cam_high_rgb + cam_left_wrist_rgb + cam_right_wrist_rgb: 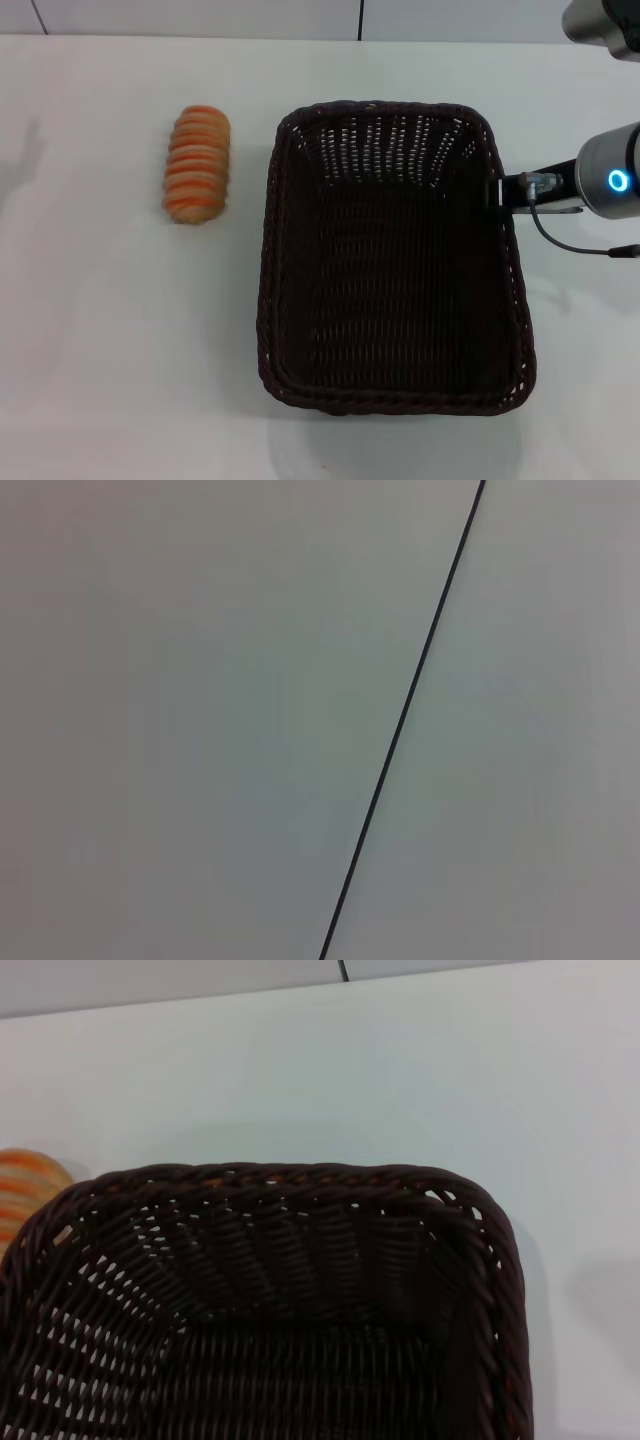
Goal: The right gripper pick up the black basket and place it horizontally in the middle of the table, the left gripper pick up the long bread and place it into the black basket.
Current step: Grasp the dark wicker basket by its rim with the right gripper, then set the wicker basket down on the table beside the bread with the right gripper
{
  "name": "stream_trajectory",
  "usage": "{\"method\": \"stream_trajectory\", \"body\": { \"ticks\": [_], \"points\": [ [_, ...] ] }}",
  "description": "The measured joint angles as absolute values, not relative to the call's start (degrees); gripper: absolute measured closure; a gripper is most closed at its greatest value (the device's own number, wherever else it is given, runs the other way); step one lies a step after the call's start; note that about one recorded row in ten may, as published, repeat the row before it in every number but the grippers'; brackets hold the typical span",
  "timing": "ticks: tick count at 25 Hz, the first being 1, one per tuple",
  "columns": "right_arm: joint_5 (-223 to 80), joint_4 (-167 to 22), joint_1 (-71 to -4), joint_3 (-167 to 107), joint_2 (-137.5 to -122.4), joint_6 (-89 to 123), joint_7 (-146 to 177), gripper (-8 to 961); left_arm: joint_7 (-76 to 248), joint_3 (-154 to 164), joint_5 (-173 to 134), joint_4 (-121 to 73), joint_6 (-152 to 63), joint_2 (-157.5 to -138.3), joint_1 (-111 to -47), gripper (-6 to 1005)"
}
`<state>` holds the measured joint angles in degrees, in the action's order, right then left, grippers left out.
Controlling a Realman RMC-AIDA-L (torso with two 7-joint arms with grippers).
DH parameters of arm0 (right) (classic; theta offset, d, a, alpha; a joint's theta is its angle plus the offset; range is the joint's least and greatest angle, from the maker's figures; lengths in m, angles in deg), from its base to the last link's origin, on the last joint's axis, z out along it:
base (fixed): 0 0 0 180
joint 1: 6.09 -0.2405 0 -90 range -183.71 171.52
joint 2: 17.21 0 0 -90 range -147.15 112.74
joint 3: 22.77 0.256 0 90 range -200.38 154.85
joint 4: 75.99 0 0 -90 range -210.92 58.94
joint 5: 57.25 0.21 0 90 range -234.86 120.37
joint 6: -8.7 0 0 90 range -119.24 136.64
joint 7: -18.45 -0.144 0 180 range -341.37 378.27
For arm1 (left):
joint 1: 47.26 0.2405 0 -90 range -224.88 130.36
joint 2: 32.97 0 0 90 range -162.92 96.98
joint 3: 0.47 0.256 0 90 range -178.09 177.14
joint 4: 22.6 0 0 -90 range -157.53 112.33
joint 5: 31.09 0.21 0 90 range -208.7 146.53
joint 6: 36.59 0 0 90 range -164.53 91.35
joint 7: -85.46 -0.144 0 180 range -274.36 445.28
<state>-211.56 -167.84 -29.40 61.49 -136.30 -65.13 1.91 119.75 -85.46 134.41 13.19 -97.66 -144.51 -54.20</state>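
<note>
The black basket [395, 260] stands on the white table [100, 350] at mid-right, its long side running from near to far; it holds nothing. The long bread [197, 163] lies on the table to the basket's left, a short gap away from it. My right gripper [500, 192] is at the basket's right rim, near the far corner, on a grey arm with a dark cable. The right wrist view looks into the basket [290, 1340] and shows an end of the bread [25, 1195] beyond its rim. My left gripper is out of view.
The wall's base runs along the table's far edge [300, 38]. Bare tabletop lies left of and in front of the bread. The left wrist view shows only a plain grey surface with a thin dark line [405, 710].
</note>
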Motion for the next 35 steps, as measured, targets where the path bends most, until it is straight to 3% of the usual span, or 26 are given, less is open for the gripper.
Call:
{"method": "stream_trajectory", "body": {
  "ticks": [9, 35],
  "points": [
    [-211.5, -167.7, -29.9, 62.2, -136.18, -62.9, 6.6, 777, 119.9, -85.5, 134.4, 13.7, -97.7, -144.33, -54.0, 281],
    [-195.7, -161.1, -52.5, 83.0, -134.48, -83.1, 49.6, 781, 119.3, -86.0, 134.4, 19.7, -92.1, -144.16, -53.1, 287]
  ]
}}
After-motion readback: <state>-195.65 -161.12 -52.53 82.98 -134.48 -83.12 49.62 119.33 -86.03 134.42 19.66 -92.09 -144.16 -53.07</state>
